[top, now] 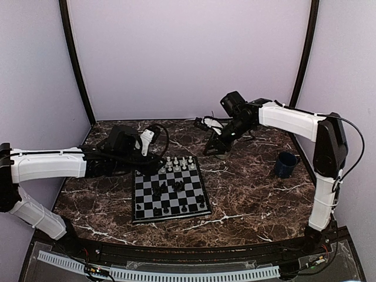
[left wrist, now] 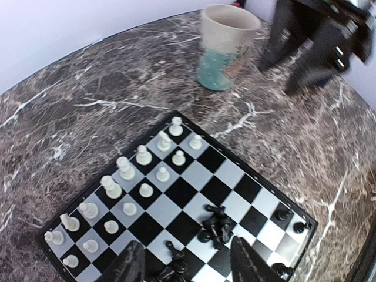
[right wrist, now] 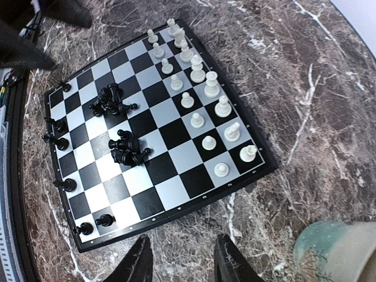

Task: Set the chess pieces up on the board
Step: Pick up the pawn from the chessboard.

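Nearest the left wrist camera, the left end effector (left wrist: 191, 264) shows both fingers apart with nothing clamped between them; we read it as wide and empty, hanging above the far part of the board (left wrist: 194, 176). The right end effector (right wrist: 185, 261) is likewise parted and empty, poised above the worktop (top: 247, 194) just beyond the board's far right corner. The board lies flat near the middle of the worktop, slightly toward the near edge. We judge the task roughly half complete: the white pieces (left wrist: 143, 155) stand in two full rows along the board's far side, whereas the black pieces (right wrist: 126, 150) are mostly unsorted, with two toppled clusters on the central squares and only a few standing along the near side. Those clusters must be separated and placed. For clearance, bare worktop surrounds the board on all sides, and the mug (top: 286, 164) stands well apart near the right edge. The finished white rows sit between the right arm and the clusters, so we advise a high approach.
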Available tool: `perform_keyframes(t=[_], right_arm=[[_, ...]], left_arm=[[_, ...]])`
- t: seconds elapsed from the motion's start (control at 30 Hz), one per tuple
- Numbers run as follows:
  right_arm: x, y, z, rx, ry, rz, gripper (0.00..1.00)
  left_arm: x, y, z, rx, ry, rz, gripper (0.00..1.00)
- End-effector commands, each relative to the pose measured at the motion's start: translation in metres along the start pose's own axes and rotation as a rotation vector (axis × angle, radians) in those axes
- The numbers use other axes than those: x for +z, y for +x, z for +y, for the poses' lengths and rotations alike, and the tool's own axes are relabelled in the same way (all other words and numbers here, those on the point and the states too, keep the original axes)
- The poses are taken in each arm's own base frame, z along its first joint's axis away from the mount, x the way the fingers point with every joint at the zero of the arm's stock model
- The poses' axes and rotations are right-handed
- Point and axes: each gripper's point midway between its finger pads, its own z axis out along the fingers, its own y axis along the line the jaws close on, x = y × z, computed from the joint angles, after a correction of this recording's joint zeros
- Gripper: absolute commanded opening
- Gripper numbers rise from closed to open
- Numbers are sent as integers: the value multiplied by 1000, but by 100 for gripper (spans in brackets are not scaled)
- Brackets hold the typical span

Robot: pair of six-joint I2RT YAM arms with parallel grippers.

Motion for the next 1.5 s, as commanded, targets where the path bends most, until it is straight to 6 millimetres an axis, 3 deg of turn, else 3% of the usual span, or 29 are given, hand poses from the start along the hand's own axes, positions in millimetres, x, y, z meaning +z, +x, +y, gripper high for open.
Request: perform_keyframes(t=[0.0,0.1,0.23,0.33,0.53,0.63,0.73,0.93,1.47], right_arm=[[18,-1,15,-32,-25,61,36],[20,3,18,-16,-32,78,36],[14,24,7,59,12,96,34],[-6,35,-2,111,43,50,35],[-63,40,-24,159,161,-94,38],[-79,44,-29,177,197,-137,40],[-75,55,-33,187,213,-126,40],[-80,50,-29,170,208,-154,40],[-73,51,-28,182,169,-149,40]], left_arm=[[15,-6,14,-151,9,22,48],[31,6,2,-94,70,121,42],[49,28,-14,-12,154,270,39],[59,41,-20,40,183,361,38],[76,45,-25,105,175,437,34],[80,52,-25,132,151,483,31],[80,61,-23,148,127,531,31],[74,78,-19,143,101,609,30],[89,78,-22,125,103,596,19]])
